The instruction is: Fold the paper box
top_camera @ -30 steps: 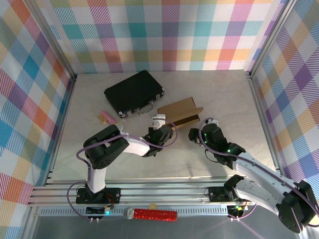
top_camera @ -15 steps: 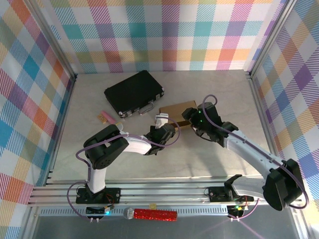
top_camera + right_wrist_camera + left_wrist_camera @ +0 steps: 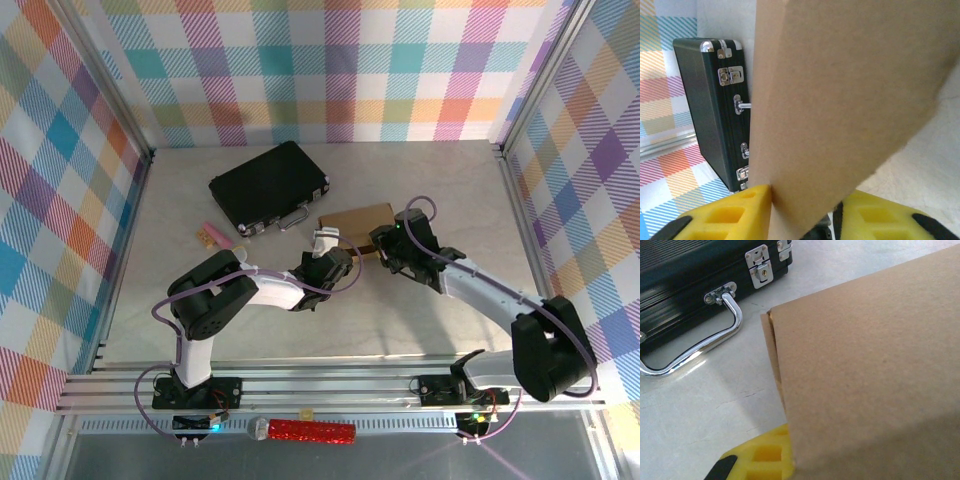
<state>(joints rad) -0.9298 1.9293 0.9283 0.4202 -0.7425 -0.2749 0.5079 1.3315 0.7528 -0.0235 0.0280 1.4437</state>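
Observation:
The paper box (image 3: 355, 218) is plain brown cardboard lying mid-table, just right of the black case. My left gripper (image 3: 333, 258) sits at its near left corner. In the left wrist view a cardboard panel (image 3: 865, 365) runs down beside one yellow finger (image 3: 762, 457) and hides the other, so the gripper is shut on that edge. My right gripper (image 3: 384, 243) is at the box's near right end. There a slanted cardboard panel (image 3: 840, 100) stands between the two yellow fingers (image 3: 735, 215), which are closing onto it.
The black case (image 3: 268, 186) with its metal handle (image 3: 700, 347) lies close behind and left of the box. A small pink item (image 3: 216, 236) rests behind my left arm. A red glittery stick (image 3: 310, 431) lies on the front rail. Checked walls surround the table.
My right arm swung in from the near right to the box's right end, and its jaws narrowed onto the cardboard. The box's open right flap now lies shut. My left gripper stayed put.

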